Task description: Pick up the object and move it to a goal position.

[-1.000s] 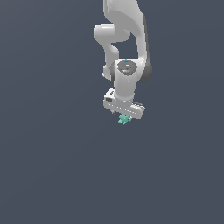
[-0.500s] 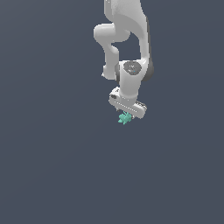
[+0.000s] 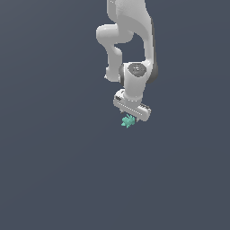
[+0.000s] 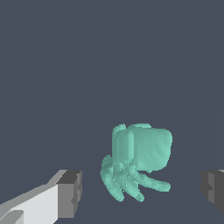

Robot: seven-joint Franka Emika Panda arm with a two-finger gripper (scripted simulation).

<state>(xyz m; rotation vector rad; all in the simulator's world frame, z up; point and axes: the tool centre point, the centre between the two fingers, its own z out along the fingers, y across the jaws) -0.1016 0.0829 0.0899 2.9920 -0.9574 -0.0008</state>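
1. Over the last second the arm (image 3: 130,45) is swinging a little toward the exterior view's right, and the gripper (image 3: 130,115) is going with it, ending just above the teal object (image 3: 128,121).
2. That small shift is lining the gripper up with the object, so I judge the approach to be nearly finished and the grasp not yet made.
3. The object is sitting on the flat dark grey floor (image 3: 54,170), directly under the gripper and slightly toward the exterior view's left of the gripper's middle.
4. In the wrist view the object (image 4: 140,157) is lying between the two fingers (image 4: 70,192), a blocky lump with thin curved prongs pointing toward the camera.
5. The jaws are standing wide apart, with a clear gap on each side of the object, and neither dark pad is touching it.
6. The gripper is holding nothing; it probably needs to drop lower before closing.
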